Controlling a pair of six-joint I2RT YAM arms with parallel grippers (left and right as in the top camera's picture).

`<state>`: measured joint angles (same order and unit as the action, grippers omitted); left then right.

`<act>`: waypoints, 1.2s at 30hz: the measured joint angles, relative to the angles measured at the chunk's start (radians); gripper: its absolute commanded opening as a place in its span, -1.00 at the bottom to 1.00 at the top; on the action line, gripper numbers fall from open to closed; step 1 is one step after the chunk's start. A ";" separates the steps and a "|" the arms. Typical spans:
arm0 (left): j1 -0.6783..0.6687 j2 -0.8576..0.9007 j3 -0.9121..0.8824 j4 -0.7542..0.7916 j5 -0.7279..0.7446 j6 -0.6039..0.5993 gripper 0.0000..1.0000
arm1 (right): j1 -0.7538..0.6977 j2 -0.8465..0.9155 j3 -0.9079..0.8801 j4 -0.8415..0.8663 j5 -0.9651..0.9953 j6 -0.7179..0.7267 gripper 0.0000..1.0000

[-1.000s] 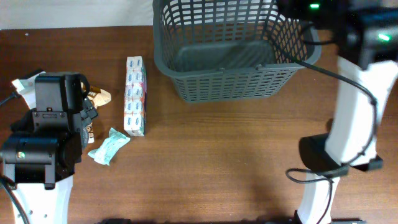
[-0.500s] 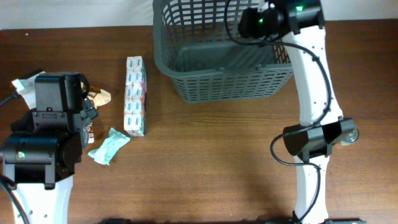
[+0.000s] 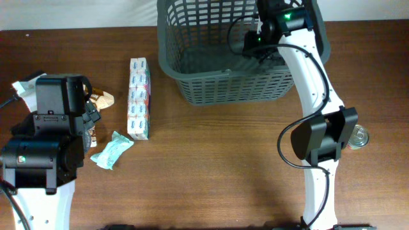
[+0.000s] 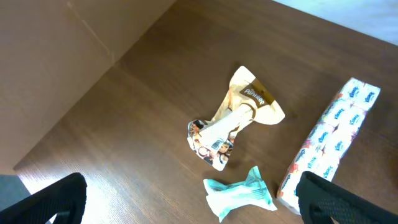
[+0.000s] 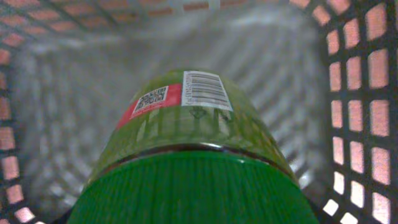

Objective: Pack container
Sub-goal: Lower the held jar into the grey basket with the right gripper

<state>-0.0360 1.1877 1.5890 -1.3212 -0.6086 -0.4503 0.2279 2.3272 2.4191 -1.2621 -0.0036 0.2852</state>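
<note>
Hanging lid-first off right gripper (image 3: 250, 43), green-lidded jar (image 5: 186, 124) points long axis down toward floor of container (image 5: 354, 93), grey basket at far edge of table (image 3: 223, 160). Fingers hidden; jar judged clamped. Release spot straight ahead. Farther off, left gripper (image 4: 196, 202) gapes empty over wrappers (image 4: 239, 124), well apart from basket.

Left: tissue strip (image 3: 138, 98), teal wrapper (image 3: 112, 150), beige pouch (image 4: 239, 118); right: tin can (image 3: 358, 137); plus green-lidded jar (image 5: 186, 124).
</note>
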 measured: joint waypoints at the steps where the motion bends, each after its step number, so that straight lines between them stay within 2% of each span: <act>1: 0.000 0.000 0.000 0.000 0.000 0.000 0.99 | 0.000 0.000 -0.014 0.005 0.000 0.000 -0.92; 13: 0.000 0.000 0.000 0.000 0.000 0.000 0.99 | 0.000 0.000 -0.098 0.068 0.003 -0.001 -0.92; 32: 0.000 0.000 0.000 0.000 0.000 0.000 0.99 | 0.000 0.000 -0.182 0.075 0.022 -0.001 -0.90; 36: 0.000 0.000 0.000 0.000 0.000 0.000 0.99 | 0.000 0.000 -0.203 0.075 0.025 -0.001 -0.72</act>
<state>-0.0360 1.1877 1.5890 -1.3212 -0.6086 -0.4500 0.2279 2.3276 2.2162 -1.1873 0.0216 0.2840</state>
